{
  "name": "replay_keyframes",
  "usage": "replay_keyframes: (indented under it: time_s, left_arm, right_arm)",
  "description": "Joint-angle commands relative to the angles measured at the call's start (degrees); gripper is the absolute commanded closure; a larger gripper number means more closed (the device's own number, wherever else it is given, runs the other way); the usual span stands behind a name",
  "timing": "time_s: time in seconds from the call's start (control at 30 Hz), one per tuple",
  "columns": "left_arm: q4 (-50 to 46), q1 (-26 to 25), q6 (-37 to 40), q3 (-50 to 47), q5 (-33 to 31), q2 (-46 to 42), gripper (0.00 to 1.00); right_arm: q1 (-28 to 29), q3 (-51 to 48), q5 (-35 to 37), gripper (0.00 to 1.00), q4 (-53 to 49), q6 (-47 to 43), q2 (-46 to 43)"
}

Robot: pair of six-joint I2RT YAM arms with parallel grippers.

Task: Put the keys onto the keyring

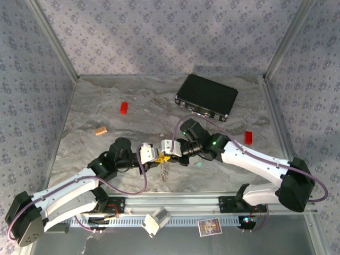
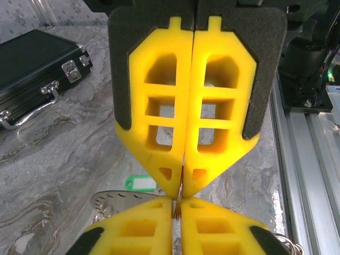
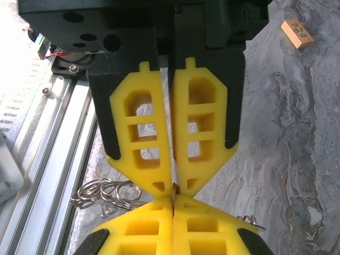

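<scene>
Top external view: both arms meet nose to nose over the grey marbled counter [image 1: 149, 117], with the left claw [image 1: 159, 157] and right claw [image 1: 169, 156] tip against tip.
Left claw: pinched together on a sliver of metal. I reckon that's the thin silvery metal keyring [image 1: 164, 171], and the rest of it trails off just beside the tips toward the near edge.
Right claw: same deal, closed on that sliver from the opposite side.
Why held like this: my guess is that two grips so close together let them pry the wire apart so a key can slide on.
Right wrist view: the ring's wire loops [image 3: 106, 194] poke out low and left of the tips.
Key tag: a tiny mint-green tag with a white label [image 1: 199, 164] lies on the counter near the right claw, not touching it and not yet threaded.
Black rectangular case [image 1: 207, 97]: parked at the back, well apart.
</scene>
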Motion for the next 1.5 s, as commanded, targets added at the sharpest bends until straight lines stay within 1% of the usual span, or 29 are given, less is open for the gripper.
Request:
replay_keyframes:
  time_s: [0.0, 0.03, 0.07, 0.1, 0.13, 0.2, 0.27, 0.3, 0.4, 0.5, 0.6, 0.8, 0.97, 1.07, 1.17, 1.23, 1.27, 1.3, 1.33, 1.37, 1.4, 1.47]
  left_arm:
    - [3.55, -0.37, -0.22, -0.15, 1.65, -0.42, 0.98]
    - [3.80, -0.31, -0.20, -0.38, 1.59, -0.53, 1.00]
    - [4.27, -0.35, -0.28, -0.67, 1.36, -0.71, 1.00]
    - [4.97, -0.35, -0.50, -1.05, 1.15, -0.93, 1.00]
    - [6.62, -0.37, -1.10, -1.73, 0.83, -1.20, 1.00]
    - [13.98, -0.30, -3.98, -4.56, -0.08, -1.28, 1.00]
    - [25.01, -0.43, -9.09, -8.44, -0.88, -0.22, 1.00]
    - [27.18, -0.61, -10.02, -9.50, -1.09, 0.17, 1.00]
    - [27.65, -1.22, -9.86, -10.14, -1.78, 0.43, 1.00]
    - [28.33, -1.38, -9.66, -10.49, -1.77, 0.45, 1.00]
    - [29.10, -1.37, -9.91, -10.81, -1.65, 0.40, 1.00]
    - [30.52, -1.59, -10.53, -11.65, -0.50, 0.58, 1.00]
    - [31.08, -1.86, -10.45, -11.71, -0.43, 0.85, 1.00]
    - [32.07, -1.88, -10.57, -11.64, -0.19, 1.11, 1.00]
    - [32.48, -1.95, -10.57, -11.44, 0.09, 1.41, 1.00]
    - [32.51, -1.88, -10.66, -11.46, 0.18, 1.36, 1.00]
    - [32.30, -1.94, -10.67, -11.39, 0.01, 1.29, 1.00]
    - [31.38, -1.94, -10.62, -11.23, -0.42, 1.17, 0.99]
    - [29.69, -1.96, -10.15, -10.75, -1.09, 0.90, 0.94]
    - [26.48, -1.96, -9.33, -9.92, -1.74, 0.43, 0.83]
    - [22.67, -1.95, -8.12, -8.98, -1.98, -0.05, 0.77]
    - [16.78, -1.99, -5.91, -7.43, -2.38, -0.92, 0.75]
  right_arm:
    - [0.86, -0.96, -4.09, 1.00, 6.16, 3.18, -0.69]
    - [0.80, -1.32, -3.80, 1.00, 6.81, 3.71, -1.08]
    - [0.53, -2.28, -3.39, 0.88, 8.00, 4.39, -1.77]
    - [0.00, -3.48, -3.22, 0.78, 9.48, 5.19, -2.81]
    - [-0.81, -5.64, -3.61, 0.74, 12.28, 6.55, -4.35]
    - [-3.60, -11.12, -5.48, 0.70, 19.33, 9.66, -7.84]
    - [-5.88, -16.45, -7.41, 0.67, 25.13, 12.48, -10.36]
    - [-6.22, -17.91, -7.67, 0.67, 26.54, 13.61, -11.00]
    - [-6.07, -21.31, -7.03, 0.68, 30.83, 17.09, -11.53]
    - [-5.54, -24.92, -4.84, 0.71, 38.32, 21.44, -10.73]
    - [-4.99, -26.75, -5.01, 0.72, 43.63, 23.81, -9.24]
    - [-4.54, -27.04, -4.06, 0.76, 46.06, 24.15, -8.28]
    - [-4.30, -26.84, -5.35, 0.78, 46.12, 23.95, -8.25]
    - [-4.06, -26.63, -5.54, 0.83, 45.86, 23.78, -7.45]
    - [-3.84, -26.27, -6.05, 0.91, 46.18, 23.87, -7.08]
    - [-3.75, -25.97, -6.27, 0.98, 46.10, 23.76, -7.07]
    - [-3.79, -25.67, -6.30, 1.00, 45.42, 23.41, -7.26]
    - [-3.79, -25.26, -6.34, 1.00, 44.11, 22.92, -7.45]
    - [-3.72, -24.63, -6.28, 1.00, 42.20, 22.17, -7.74]
    - [-3.74, -23.56, -5.95, 1.00, 39.26, 21.05, -8.20]
    - [-3.60, -22.37, -5.60, 1.00, 35.91, 19.61, -8.61]
    - [-3.32, -20.04, -4.46, 1.00, 29.27, 16.20, -9.28]
